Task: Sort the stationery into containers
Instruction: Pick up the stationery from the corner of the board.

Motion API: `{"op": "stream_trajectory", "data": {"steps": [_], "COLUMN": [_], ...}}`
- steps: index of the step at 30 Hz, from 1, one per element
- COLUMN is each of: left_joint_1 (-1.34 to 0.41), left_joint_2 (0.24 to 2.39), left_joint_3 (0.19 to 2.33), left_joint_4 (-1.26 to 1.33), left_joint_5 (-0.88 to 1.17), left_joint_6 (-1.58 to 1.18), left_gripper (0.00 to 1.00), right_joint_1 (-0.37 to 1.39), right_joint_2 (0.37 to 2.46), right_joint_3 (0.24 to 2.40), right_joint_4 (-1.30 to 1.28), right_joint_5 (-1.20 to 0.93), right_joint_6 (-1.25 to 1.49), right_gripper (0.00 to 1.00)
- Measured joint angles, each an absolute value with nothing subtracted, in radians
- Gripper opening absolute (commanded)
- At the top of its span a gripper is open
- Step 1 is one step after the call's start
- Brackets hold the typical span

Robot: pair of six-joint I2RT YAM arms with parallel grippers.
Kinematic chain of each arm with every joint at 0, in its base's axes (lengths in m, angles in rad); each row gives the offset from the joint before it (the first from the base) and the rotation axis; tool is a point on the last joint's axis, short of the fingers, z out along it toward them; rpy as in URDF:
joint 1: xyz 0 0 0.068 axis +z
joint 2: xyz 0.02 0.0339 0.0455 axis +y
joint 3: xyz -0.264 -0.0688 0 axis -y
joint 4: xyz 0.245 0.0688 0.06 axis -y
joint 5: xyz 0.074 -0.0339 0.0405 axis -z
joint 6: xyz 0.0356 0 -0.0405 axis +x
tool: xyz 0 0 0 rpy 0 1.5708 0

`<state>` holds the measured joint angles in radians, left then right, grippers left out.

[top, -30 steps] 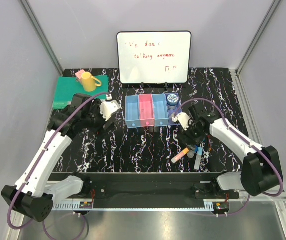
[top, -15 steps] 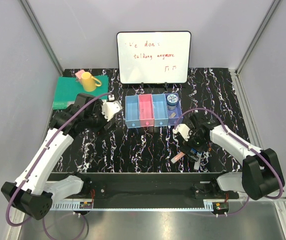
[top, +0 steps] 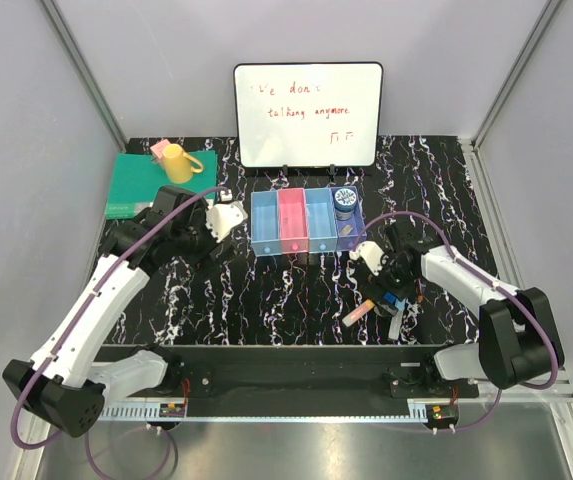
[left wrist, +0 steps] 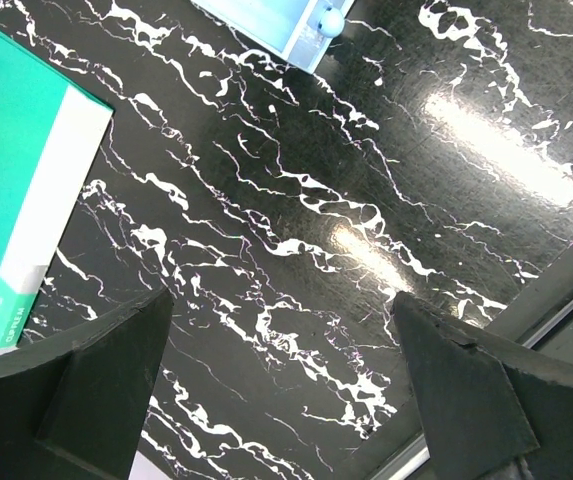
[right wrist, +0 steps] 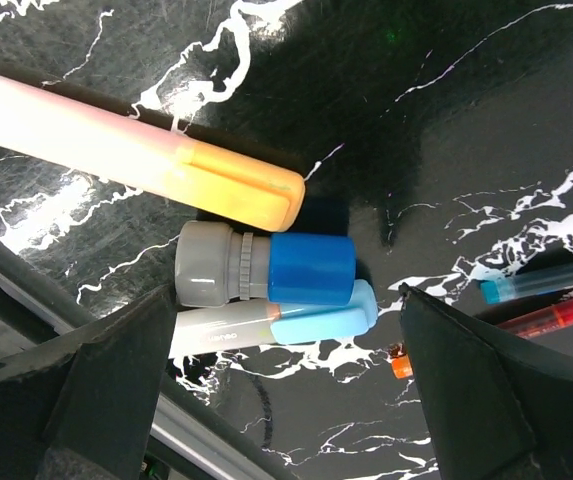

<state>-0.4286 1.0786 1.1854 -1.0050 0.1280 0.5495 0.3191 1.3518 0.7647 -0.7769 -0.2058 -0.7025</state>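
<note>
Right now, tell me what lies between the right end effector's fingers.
In the right wrist view, the open right end effector hangs over a blue-capped grey glue stick, with a light-blue-capped marker against it. The orange-pink highlighter lies just beyond them.

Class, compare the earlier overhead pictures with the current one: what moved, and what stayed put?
The right pincer swung from beside the bins toward the loose markers, open, holding nothing. The left pincer barely shifted. Bins, patterned roll, yellow mug and whiteboard stayed.

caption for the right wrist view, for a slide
Open right end effector above an orange marker, a blue-capped marker and a blue-and-grey glue stick.
</note>
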Motion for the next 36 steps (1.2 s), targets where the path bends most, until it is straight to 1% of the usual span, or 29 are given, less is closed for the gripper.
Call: {"op": "stream_trajectory", "data": {"steps": [16,21,24,26,27,28,31,32,34,35,36], "left_joint_1": [-0.433,-0.433,-0.433,-0.433,-0.433,-0.433,-0.433,-0.433,-0.433,-0.433,-0.433], "left_joint_2": [1.085,1.097,1.097,1.096,1.095,1.095,1.095,1.095,1.095,1.095,1.095], "left_joint_3": [1.185,1.192,1.196,1.196,1.196,1.196,1.196,1.196,1.196,1.196,1.196], "left_joint_4": [-1.007,-1.008,-1.008,-1.009,-1.009,-1.009,-1.009,-1.009,-1.009,-1.009,-1.009], "left_joint_5": [0.100,0.100,0.099,0.099,0.099,0.099,0.099,0.099,0.099,0.099,0.098], "left_joint_6": [0.569,0.572,0.573,0.575,0.575,0.575,0.575,0.575,0.575,0.575,0.576], "left_gripper": [0.99,0.99,0.99,0.99,0.99,0.99,0.99,0.99,0.99,0.99,0.99], "right_joint_1": [0.314,0.314,0.314,0.314,0.314,0.314,0.314,0.314,0.314,0.314,0.314], "right_joint_2": [1.363,1.363,1.363,1.363,1.363,1.363,1.363,1.363,1.363,1.363,1.363], "right_joint_3": [0.763,0.730,0.709,0.700,0.698,0.696,0.687,0.686,0.685,0.685,0.685], "right_joint_4": [-0.769,-0.738,-0.722,-0.712,-0.707,-0.698,-0.667,-0.659,-0.649,-0.646,-0.644], "right_joint_5": [-0.278,-0.279,-0.278,-0.271,-0.270,-0.265,-0.244,-0.236,-0.226,-0.225,-0.222], "right_joint_6": [-0.701,-0.698,-0.696,-0.693,-0.691,-0.688,-0.679,-0.676,-0.672,-0.668,-0.665], "right_gripper": [1.00,1.00,0.98,0.92,0.87,0.79,0.68,0.62,0.52,0.45,0.42]}}
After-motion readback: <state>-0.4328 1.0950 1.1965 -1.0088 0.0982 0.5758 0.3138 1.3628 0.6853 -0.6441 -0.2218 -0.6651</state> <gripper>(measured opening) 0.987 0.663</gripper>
